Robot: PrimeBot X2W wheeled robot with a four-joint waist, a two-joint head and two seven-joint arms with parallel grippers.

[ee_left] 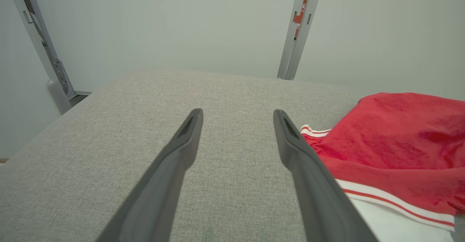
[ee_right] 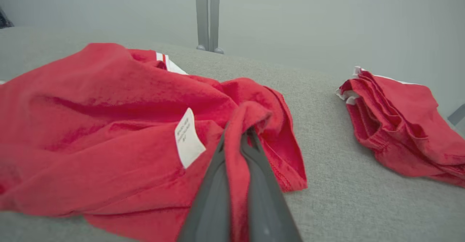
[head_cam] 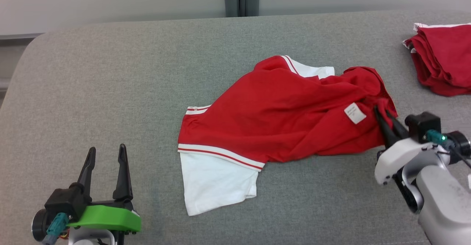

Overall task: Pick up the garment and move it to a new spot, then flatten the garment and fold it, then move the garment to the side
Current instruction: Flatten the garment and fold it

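Seeing the garment (head_cam: 279, 116) crumpled near the middle of the grey padded surface (head_cam: 110, 72), red body bunched, white sleeve spread flat toward the front edge. Clamped at its right-hand bunched edge, just beside the white label (head_cam: 355, 113), by the right gripper (head_cam: 381, 112): fingers together, red fold pinched between them. Left gripper (head_cam: 106, 147) low left, fingers apart, holding nothing, well apart from the cloth. Reads as the flattening step: grip made, bunched edge being tugged. Next probably calls for the right gripper to open and let go of the fold, leaving the garment where it lies. Risk: thin pinch slipping.
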